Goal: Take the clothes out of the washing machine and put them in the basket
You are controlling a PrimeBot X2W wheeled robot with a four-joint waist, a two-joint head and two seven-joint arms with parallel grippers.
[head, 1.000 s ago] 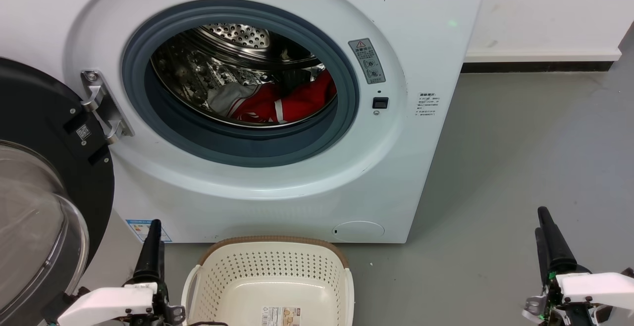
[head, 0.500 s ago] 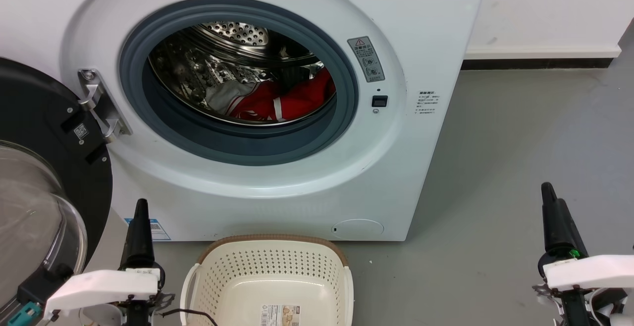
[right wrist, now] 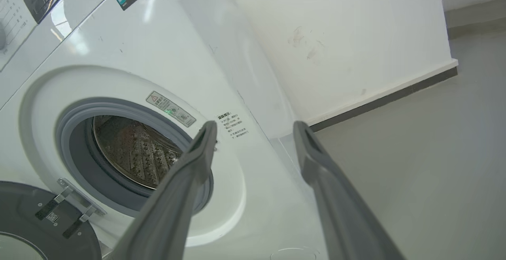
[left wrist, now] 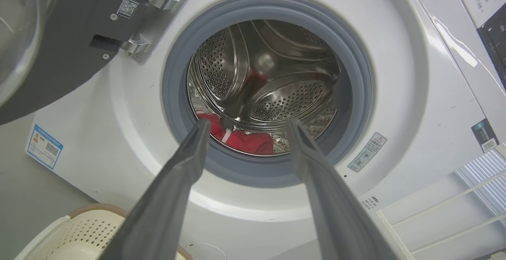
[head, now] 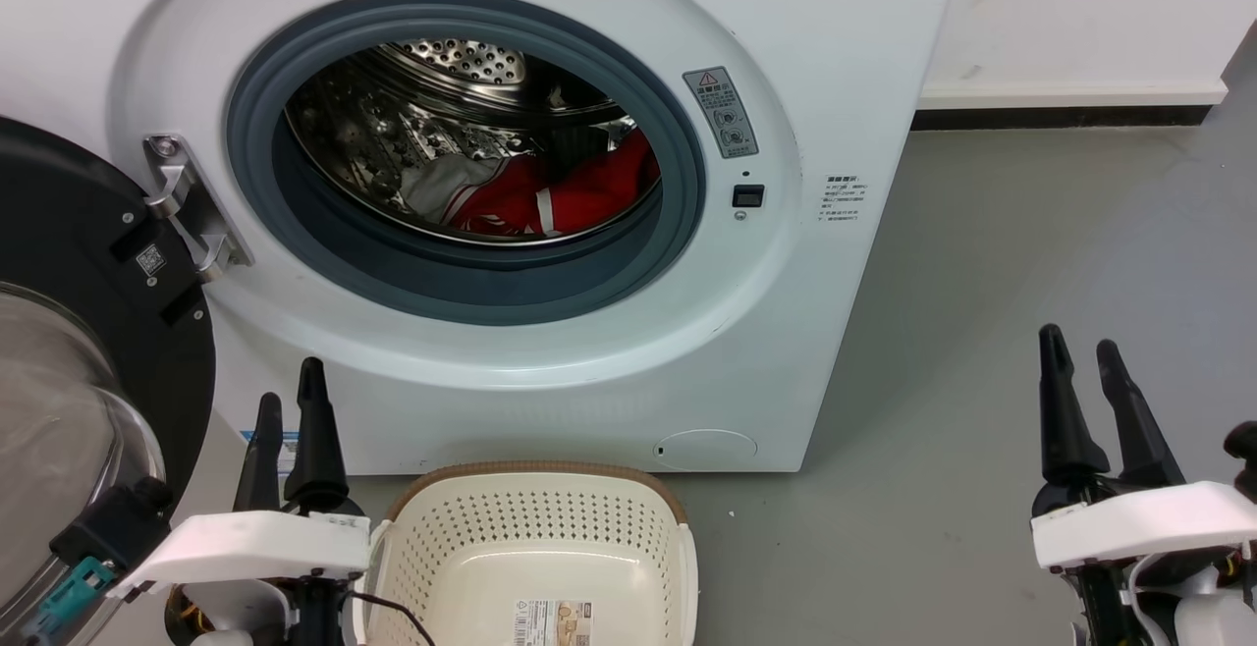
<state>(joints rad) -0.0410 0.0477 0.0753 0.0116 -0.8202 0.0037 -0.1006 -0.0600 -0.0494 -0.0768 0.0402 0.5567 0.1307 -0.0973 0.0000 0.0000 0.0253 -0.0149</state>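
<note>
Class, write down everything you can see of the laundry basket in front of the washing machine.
The basket is cream plastic, rounded-rectangular, its walls pierced by rows of small holes, with a brown rim band and white side handles. It stands upright on the grey floor before the washing machine, its near end out of frame. A paper label lies on its bottom; nothing else shows in it.

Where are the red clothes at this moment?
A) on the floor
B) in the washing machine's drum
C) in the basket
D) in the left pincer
B: the clothes lie low in the drum of the washing machine; the basket has no garment in it.
</note>
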